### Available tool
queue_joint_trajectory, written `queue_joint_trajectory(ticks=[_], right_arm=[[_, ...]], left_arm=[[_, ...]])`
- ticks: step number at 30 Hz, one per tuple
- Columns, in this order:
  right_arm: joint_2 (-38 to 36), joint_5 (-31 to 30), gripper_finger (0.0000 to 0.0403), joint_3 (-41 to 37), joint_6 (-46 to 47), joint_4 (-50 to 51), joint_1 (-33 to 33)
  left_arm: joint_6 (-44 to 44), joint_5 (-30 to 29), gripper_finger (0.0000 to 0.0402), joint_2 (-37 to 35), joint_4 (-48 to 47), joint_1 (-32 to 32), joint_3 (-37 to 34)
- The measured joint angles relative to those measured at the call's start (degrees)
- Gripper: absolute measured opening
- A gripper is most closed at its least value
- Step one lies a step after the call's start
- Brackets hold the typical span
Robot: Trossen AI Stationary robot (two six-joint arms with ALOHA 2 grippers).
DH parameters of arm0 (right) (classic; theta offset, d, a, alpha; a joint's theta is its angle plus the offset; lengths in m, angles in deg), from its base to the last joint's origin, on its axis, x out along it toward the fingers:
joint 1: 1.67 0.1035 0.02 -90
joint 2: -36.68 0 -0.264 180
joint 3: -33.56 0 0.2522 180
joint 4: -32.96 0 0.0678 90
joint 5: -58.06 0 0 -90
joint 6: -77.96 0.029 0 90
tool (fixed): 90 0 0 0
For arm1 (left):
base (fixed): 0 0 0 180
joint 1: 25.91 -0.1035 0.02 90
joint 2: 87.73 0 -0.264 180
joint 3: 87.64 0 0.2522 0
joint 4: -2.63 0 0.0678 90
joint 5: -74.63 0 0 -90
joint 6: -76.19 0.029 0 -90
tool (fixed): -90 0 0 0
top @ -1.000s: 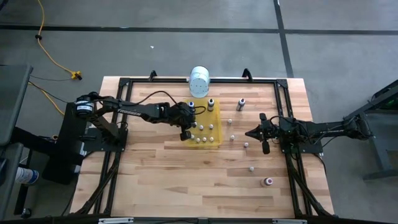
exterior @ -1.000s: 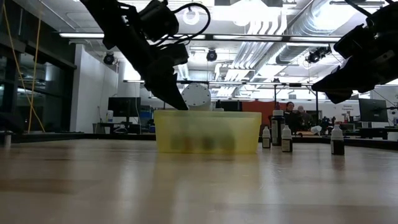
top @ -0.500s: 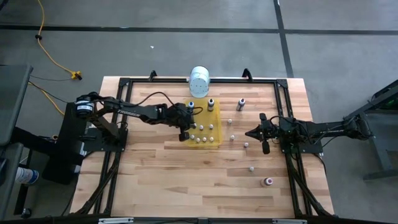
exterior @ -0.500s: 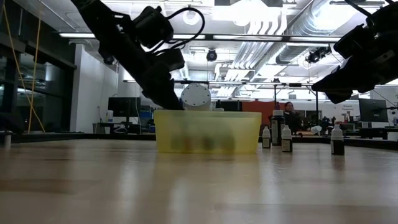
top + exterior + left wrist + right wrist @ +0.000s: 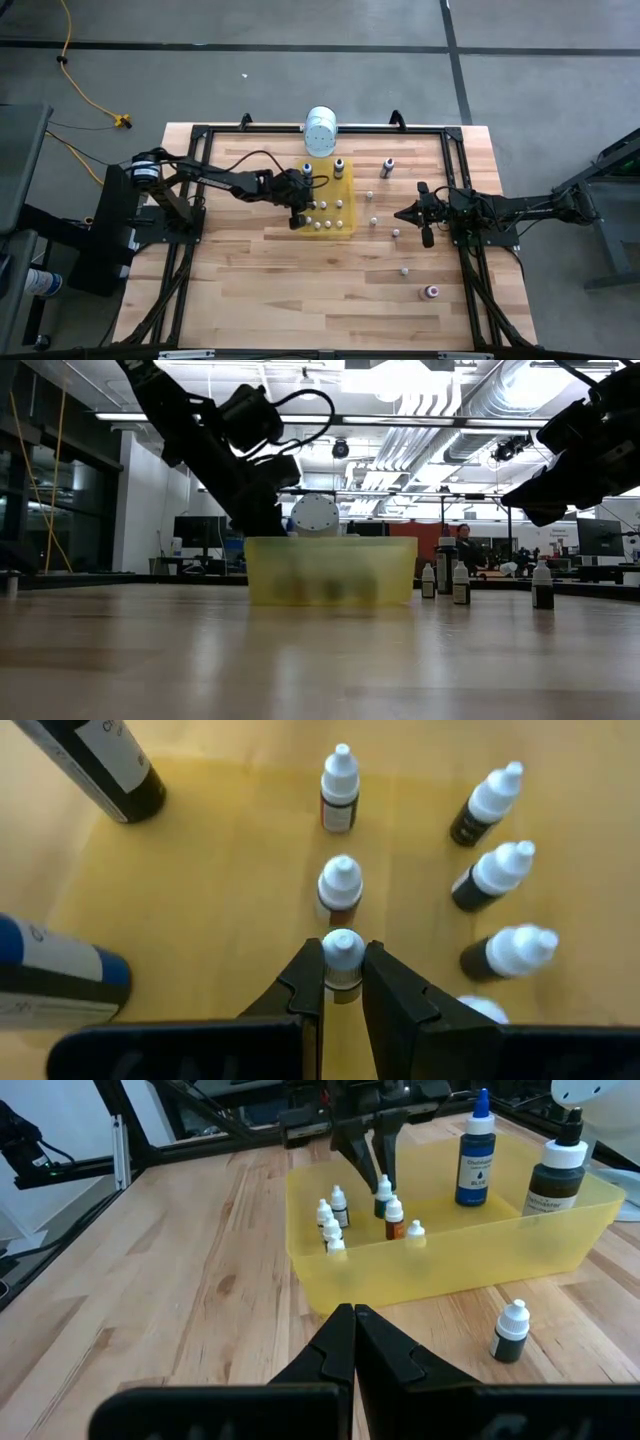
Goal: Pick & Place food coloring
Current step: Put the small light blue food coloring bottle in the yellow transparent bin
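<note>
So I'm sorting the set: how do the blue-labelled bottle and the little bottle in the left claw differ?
The blue-labelled bottle is much taller than the little bottle. It stands free near the yellow tray's far wall, while the little bottle is pinched in the left claw. Its cap is blue; the little one's is white. Both stand upright inside the tray.

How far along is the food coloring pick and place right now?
Done: several small bottles and two taller ones stand in the yellow tray. In hand: the left gripper is shut on a small bottle inside the tray. Left: a few bottles on the table, one near the shut right gripper.
</note>
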Motion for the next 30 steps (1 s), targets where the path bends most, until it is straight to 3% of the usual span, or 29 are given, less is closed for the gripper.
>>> queue_joint_trajectory(ticks=[12,22,30], right_arm=[[-0.02,0.0,0.0,0.0,0.0,-0.02,0.0],[-0.02,0.0,0.0,0.0,0.0,-0.02,0.0],[-0.02,0.0,0.0,0.0,0.0,-0.02,0.0]], left_arm=[[-0.08,0.0,0.0039,0.49,0.86,0.02,0.0],[-0.11,-0.33,0.0076,0.49,0.9,0.02,0.0],[-0.09,-0.35,0.0083,0.49,0.79,0.02,0.0]])
